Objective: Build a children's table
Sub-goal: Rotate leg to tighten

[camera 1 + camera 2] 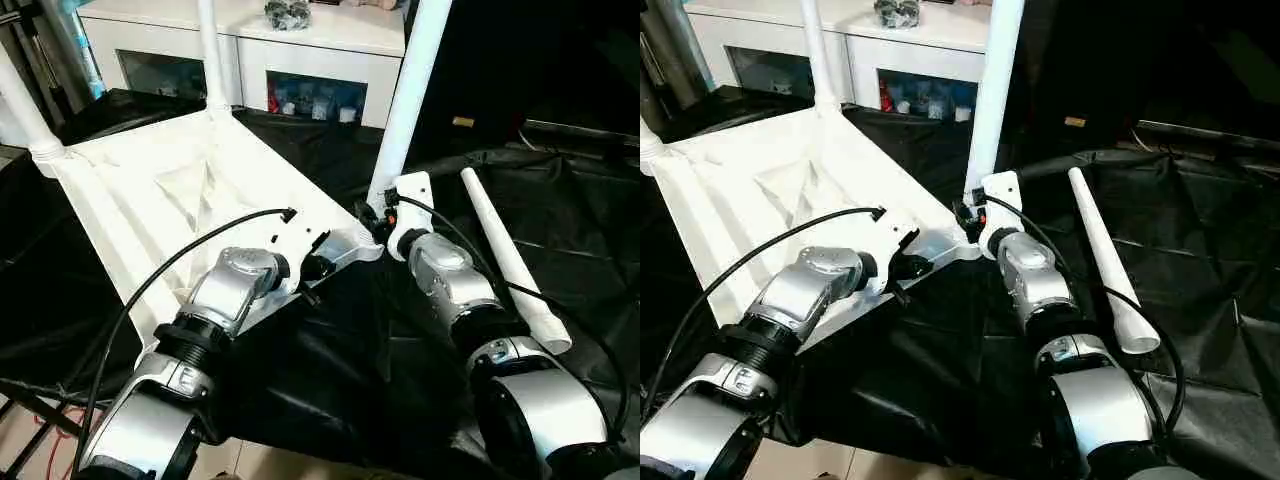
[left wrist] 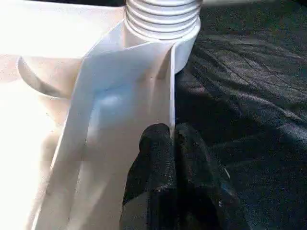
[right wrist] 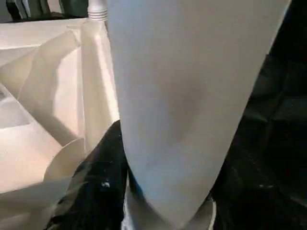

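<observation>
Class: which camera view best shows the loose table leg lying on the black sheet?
The left eye view: the loose table leg lies there full length, apart from the tabletop. The right eye view shows it too, from slightly aside.

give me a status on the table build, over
Left gripper shut on the tabletop rim. Right gripper closed around the third leg, upright at the near corner. Fourth leg lying loose on the black sheet. Nothing in the way.
</observation>
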Robot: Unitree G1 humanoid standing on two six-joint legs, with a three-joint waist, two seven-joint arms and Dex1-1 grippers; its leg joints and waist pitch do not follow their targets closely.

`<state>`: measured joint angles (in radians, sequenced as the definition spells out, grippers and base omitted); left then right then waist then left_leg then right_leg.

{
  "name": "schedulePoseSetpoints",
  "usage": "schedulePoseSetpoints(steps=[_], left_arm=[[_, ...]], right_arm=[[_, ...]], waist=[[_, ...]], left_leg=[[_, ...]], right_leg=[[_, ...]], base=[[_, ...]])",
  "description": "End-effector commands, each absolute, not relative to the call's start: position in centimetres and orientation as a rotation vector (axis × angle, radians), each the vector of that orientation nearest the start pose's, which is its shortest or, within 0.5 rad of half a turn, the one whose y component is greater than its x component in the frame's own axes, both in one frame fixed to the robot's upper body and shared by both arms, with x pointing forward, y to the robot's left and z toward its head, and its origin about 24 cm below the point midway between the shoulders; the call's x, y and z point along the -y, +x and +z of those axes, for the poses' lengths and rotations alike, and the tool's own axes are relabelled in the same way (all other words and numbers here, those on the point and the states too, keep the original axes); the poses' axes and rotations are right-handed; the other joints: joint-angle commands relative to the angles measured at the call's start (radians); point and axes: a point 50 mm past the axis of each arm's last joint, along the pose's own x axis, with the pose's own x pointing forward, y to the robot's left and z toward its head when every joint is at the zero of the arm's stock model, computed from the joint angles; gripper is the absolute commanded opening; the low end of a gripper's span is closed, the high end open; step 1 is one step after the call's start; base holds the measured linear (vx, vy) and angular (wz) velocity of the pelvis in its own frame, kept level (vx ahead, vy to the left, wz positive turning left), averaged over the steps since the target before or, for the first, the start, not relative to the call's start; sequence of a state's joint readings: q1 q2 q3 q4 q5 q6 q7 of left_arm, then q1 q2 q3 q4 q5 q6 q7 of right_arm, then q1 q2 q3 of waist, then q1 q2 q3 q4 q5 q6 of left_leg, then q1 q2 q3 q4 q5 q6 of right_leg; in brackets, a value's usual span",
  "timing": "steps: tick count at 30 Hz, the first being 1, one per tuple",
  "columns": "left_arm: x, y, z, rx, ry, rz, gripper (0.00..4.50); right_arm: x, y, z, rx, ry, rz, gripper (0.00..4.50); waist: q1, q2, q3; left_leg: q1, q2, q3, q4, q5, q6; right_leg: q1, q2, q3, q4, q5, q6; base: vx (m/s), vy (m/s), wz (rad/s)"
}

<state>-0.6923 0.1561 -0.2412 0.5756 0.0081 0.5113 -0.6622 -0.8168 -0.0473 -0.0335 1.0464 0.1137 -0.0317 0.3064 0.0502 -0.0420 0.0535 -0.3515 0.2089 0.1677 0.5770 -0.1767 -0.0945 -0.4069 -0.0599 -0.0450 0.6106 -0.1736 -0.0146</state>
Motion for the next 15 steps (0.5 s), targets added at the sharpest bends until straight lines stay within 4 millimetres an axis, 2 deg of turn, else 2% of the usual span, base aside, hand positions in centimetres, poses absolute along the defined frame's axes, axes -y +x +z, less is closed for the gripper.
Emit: schedulePoseSetpoints(steps=[1,2,3,6,8,9,11,12,13,15], left_arm=[[-7.2,35.4,8.7,-0.389,0.285,-0.865,0.00],[-7.2,35.4,8.7,-0.384,0.285,-0.870,0.00],[-7.2,35.4,8.8,-0.378,0.285,-0.876,0.00],[-7.2,35.2,8.9,-0.351,0.295,-0.917,0.00],[-7.2,35.0,9.0,-0.338,0.294,-0.948,0.00],[-7.2,34.7,9.1,-0.321,0.296,-0.985,0.00],[-7.3,34.5,9.2,-0.313,0.294,-1.018,0.00],[-7.3,34.5,9.2,-0.312,0.294,-1.021,0.00],[-7.5,34.1,9.2,-0.305,0.285,-1.074,0.00],[-7.6,33.9,9.2,-0.298,0.285,-1.094,0.00]], right_arm=[[7.8,35.5,2.0,-0.388,0.078,0.512,2.78],[7.8,35.6,2.1,-0.385,0.082,0.514,2.78],[7.9,35.6,2.2,-0.379,0.086,0.520,2.99],[7.9,35.7,2.7,-0.352,0.103,0.545,3.12],[8.0,35.9,3.2,-0.329,0.113,0.566,3.44],[8.1,35.9,3.6,-0.306,0.112,0.593,3.48],[8.3,36.0,4.0,-0.288,0.105,0.617,3.59],[8.3,36.0,4.0,-0.286,0.105,0.623,3.74],[8.6,35.9,4.6,-0.262,0.088,0.700,3.93],[8.7,35.8,4.7,-0.256,0.083,0.727,3.93]], waist=[[0.005,0.018,-0.059],[0.006,0.017,-0.060],[0.005,0.017,-0.061],[0.007,0.017,-0.061],[0.007,0.018,-0.063],[0.008,0.018,-0.065],[0.010,0.020,-0.068],[0.010,0.020,-0.070],[0.012,0.020,-0.070],[0.012,0.022,-0.070]], left_leg=[[0.003,0.012,-0.001,-0.070,-0.333,-0.005],[0.001,0.012,-0.002,-0.071,-0.325,-0.005],[-0.003,0.012,-0.003,-0.071,-0.314,-0.005],[-0.002,0.012,0.000,-0.070,-0.303,0.004],[-0.006,0.012,0.000,-0.069,-0.277,0.007],[-0.007,0.013,0.003,-0.066,-0.239,0.016],[-0.009,0.014,0.003,-0.064,-0.207,0.024],[-0.009,0.015,0.004,-0.062,-0.194,0.027],[-0.010,0.016,0.005,-0.061,-0.173,0.035],[-0.010,0.017,0.006,-0.060,-0.158,0.047]], right_leg=[[0.039,-0.064,0.034,-0.090,-0.333,-0.182],[0.042,-0.065,0.034,-0.088,-0.324,-0.181],[0.045,-0.064,0.034,-0.085,-0.314,-0.182],[0.043,-0.066,0.035,-0.086,-0.303,-0.188],[0.046,-0.065,0.036,-0.082,-0.272,-0.192],[0.046,-0.064,0.036,-0.076,-0.207,-0.206],[0.049,-0.064,0.036,-0.069,-0.148,-0.225],[0.050,-0.063,0.036,-0.067,-0.124,-0.232],[0.053,-0.063,0.035,-0.061,-0.071,-0.251],[0.053,-0.063,0.035,-0.057,-0.037,-0.263]], base=[[0.000,0.000,0.00],[0.000,0.000,0.00],[0.000,0.000,0.00],[0.000,0.000,0.00],[0.000,0.000,0.00],[0.000,0.000,0.00],[0.000,0.000,0.00],[0.000,0.000,0.00],[0.000,0.000,0.00],[0.000,0.000,0.00]])
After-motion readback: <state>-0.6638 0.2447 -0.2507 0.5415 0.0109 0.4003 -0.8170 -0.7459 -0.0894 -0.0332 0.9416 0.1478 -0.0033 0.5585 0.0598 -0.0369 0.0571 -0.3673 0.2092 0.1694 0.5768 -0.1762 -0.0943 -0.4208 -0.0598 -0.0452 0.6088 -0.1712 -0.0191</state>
